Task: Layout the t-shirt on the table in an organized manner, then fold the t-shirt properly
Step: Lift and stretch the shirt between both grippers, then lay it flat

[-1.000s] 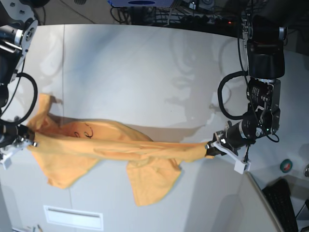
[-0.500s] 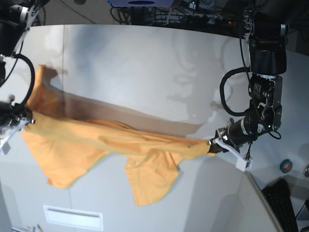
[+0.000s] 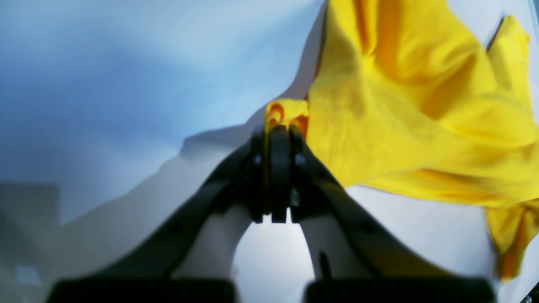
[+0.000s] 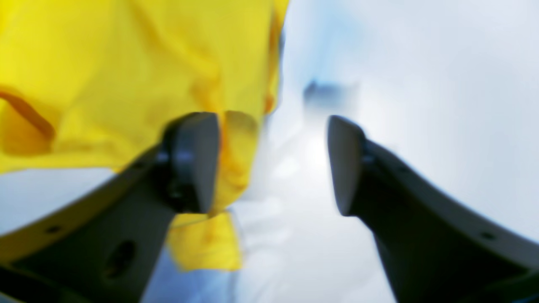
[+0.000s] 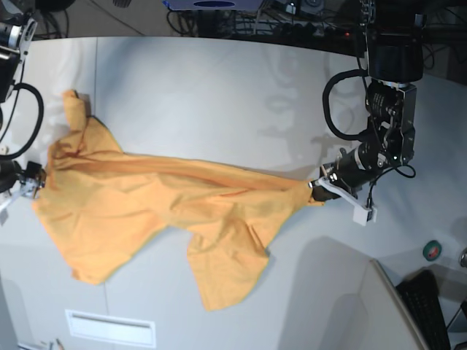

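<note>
The orange t-shirt (image 5: 160, 204) lies crumpled across the table (image 5: 219, 95), stretched from the left edge toward the right. One corner runs into my left gripper (image 5: 315, 188), which is shut on it. In the left wrist view the jaws (image 3: 278, 130) pinch a small fold of the t-shirt (image 3: 400, 105). My right gripper (image 5: 28, 184) sits at the shirt's left end. Its fingers (image 4: 193, 160) stand wide apart in the right wrist view, and the t-shirt (image 4: 126, 63) hangs beside the left finger, not clamped. No print shows.
A thin seam (image 5: 96, 73) runs down the tabletop at the left. A white label plate (image 5: 109, 327) sits near the front edge. A keyboard (image 5: 430, 306) and a small green-and-red object (image 5: 433, 249) lie off the table's right side. Cables crowd the back edge.
My right gripper has opened and let go of the shirt's left end. Both arms moved toward the far side, carrying the shirt with them, and it now lies wider and flatter.
</note>
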Robot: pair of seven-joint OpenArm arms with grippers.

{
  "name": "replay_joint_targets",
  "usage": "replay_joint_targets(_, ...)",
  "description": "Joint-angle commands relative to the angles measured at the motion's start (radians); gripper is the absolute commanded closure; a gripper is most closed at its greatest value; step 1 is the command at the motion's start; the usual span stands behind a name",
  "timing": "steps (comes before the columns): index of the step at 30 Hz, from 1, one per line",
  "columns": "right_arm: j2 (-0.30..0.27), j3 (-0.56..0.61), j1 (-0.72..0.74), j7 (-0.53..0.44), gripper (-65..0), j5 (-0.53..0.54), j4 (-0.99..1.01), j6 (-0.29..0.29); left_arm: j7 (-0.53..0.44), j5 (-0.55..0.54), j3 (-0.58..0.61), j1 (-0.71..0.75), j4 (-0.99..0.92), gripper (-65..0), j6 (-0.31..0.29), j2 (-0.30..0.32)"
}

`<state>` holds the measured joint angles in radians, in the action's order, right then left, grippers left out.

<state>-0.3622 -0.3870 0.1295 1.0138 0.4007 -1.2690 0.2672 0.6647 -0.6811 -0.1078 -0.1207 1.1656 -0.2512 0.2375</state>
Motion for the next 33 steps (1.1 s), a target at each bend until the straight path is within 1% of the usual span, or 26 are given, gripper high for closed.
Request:
replay_joint_targets(1, -0.01, -0.019, -0.038, 0.004, -41.1, 0.005, -0.085, 0.005, -0.021, -0.016, -0.002, -0.007, 0.029, 0.0, -0.009, 0.006)
replay_joint_targets(2, -0.002, -0.02, -0.087, 0.003, -41.0, 0.002, -0.159, 0.004, -0.021, -0.016, -0.002, -0.003, 0.041, 0.0, -0.009, 0.006)
replay_joint_targets(4, 0.042, -0.019, -0.186, 0.013, -41.1, -0.003, -0.297, 0.002, -0.021, -0.016, -0.002, 0.017, 0.064, 0.0, -0.009, 0.006)
replay_joint_targets(5, 0.059, -0.019, -0.224, 0.026, -41.1, -0.006, -0.335, 0.001, -0.021, -0.016, -0.002, 0.023, 0.075, 0.0, -0.009, 0.006)
replay_joint_targets(7, 0.11, -0.017, -0.298, 0.027, -41.1, -0.036, -0.393, -0.029, -0.021, -0.016, -0.002, 0.033, 0.092, 0.0, -0.009, 0.006)
replay_joint_targets(9, 0.16, -0.008, -0.351, -0.003, -41.3, -0.084, -0.424, -0.046, -0.021, -0.016, -0.002, 0.039, 0.103, 0.0, -0.009, 0.006)
replay_joint_targets(11, 0.19, 0.067, -0.391, -0.063, -41.6, -0.176, -0.443, -0.055, -0.021, -0.016, -0.002, 0.04, 0.101, 0.0, -0.009, 0.006)
replay_joint_targets(14, 0.225, 0.185, -0.4, -0.114, -41.7, -0.332, -0.435, -0.056, -0.021, -0.016, -0.002, 0.04, 0.096, 0.0, -0.009, 0.006)
replay_joint_targets(15, 0.242, 0.199, -0.397, -0.122, -41.7, -0.372, -0.426, -0.056, -0.021, -0.016, -0.002, 0.04, 0.096, 0.0, -0.009, 0.006)
replay_joint_targets(18, 0.299, 0.19, -0.365, -0.154, -41.7, -0.494, -0.375, -0.056, -0.021, -0.016, -0.002, 0.043, 0.101, 0.0, -0.009, 0.009)
replay_joint_targets(20, 0.325, 0.182, -0.351, -0.171, -41.9, -0.555, -0.351, -0.052, -0.021, -0.016, -0.002, 0.043, 0.099, 0.0, -0.009, 0.009)
replay_joint_targets(22, 0.334, 0.188, -0.351, -0.174, -41.9, -0.586, -0.349, -0.05, -0.021, -0.016, -0.002, 0.043, 0.098, 0.0, -0.009, 0.01)
replay_joint_targets(26, 0.34, 0.191, -0.337, -0.181, -41.1, -0.584, -0.303, -0.05, -0.021, -0.016, -0.002, 0.043, 0.096, 0.0, -0.009, 0.012)
replay_joint_targets(27, 0.34, 0.19, -0.33, -0.183, -39.9, -0.584, -0.28, -0.05, -0.021, -0.016, 0.0, 0.045, 0.096, 0.0, -0.009, 0.012)
replay_joint_targets(28, 0.34, 0.19, -0.325, -0.183, -36.3, -0.584, -0.262, -0.05, -0.021, -0.016, 0.0, 0.046, 0.098, 0.0, -0.009, 0.012)
replay_joint_targets(29, 0.34, 0.19, -0.325, -0.183, -30.3, -0.584, -0.257, -0.05, -0.021, -0.016, 0.0, 0.052, 0.099, 0.0, -0.009, 0.013)
replay_joint_targets(30, 0.34, 0.19, -0.333, -0.181, -20.9, -0.584, -0.262, -0.047, -0.021, -0.016, 0.0, 0.056, 0.101, 0.0, -0.009, 0.013)
replay_joint_targets(31, 0.338, 0.19, -0.342, -0.175, -9.2, -0.584, -0.277, -0.039, -0.021, -0.016, 0.0, 0.059, 0.101, 0.0, -0.009, 0.013)
replay_joint_targets(32, 0.338, 0.188, -0.356, -0.172, 0.0, -0.584, -0.3, -0.021, -0.021, -0.016, 0.0, 0.059, 0.103, 0.0, -0.009, 0.015)
replay_joint_targets(33, 0.338, 0.187, -0.37, -0.172, 0.0, -0.584, -0.318, -0.003, -0.021, -0.016, 0.0, 0.059, 0.103, 0.0, -0.009, 0.015)
